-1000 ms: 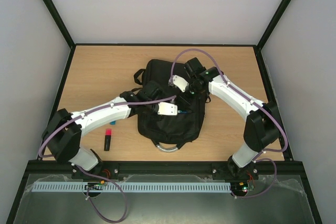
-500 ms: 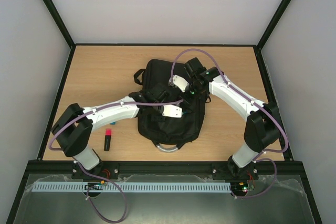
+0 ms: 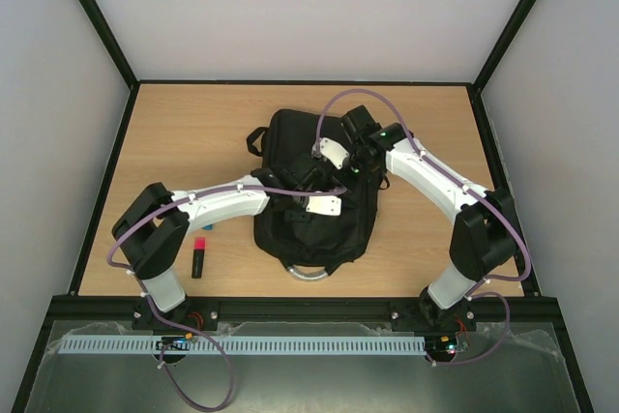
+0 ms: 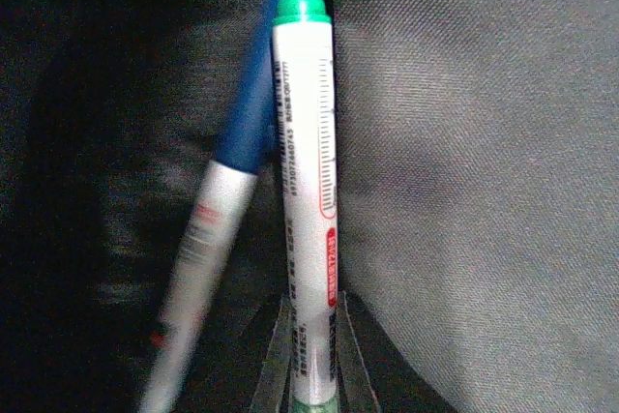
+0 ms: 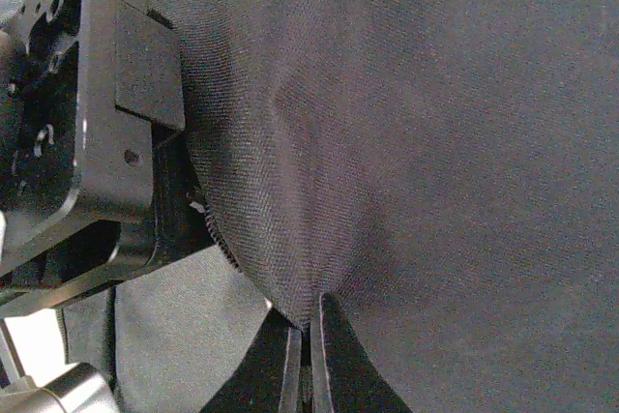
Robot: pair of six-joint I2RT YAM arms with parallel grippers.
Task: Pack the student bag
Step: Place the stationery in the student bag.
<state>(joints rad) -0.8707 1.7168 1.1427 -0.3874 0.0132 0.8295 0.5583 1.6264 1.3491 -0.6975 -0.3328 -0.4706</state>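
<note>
The student bag (image 3: 309,234) lies flat in the middle of the table, a large black backpack. My left gripper (image 4: 311,311) is shut on a white marker with a green cap (image 4: 305,162), which points into a pocket of the bag. Beside the marker, inside the pocket, lies a silver pen with a blue cap (image 4: 227,200). From above, the left gripper (image 3: 334,192) reaches over the bag's middle. My right gripper (image 5: 309,321) is shut on a fold of the bag's black fabric (image 5: 406,142) and holds it up at the pocket's edge (image 3: 340,169).
A black highlighter with a red cap (image 3: 198,256) lies on the wooden table (image 3: 174,132), left of the bag. The bag's silver handle loop (image 3: 308,274) points toward the near edge. The left gripper's black body (image 5: 87,113) sits close to the right gripper.
The left arm has swung right and reached further over the bag, carrying the marker toward the pocket. The right arm has stayed where it was, still pinching the fabric.
</note>
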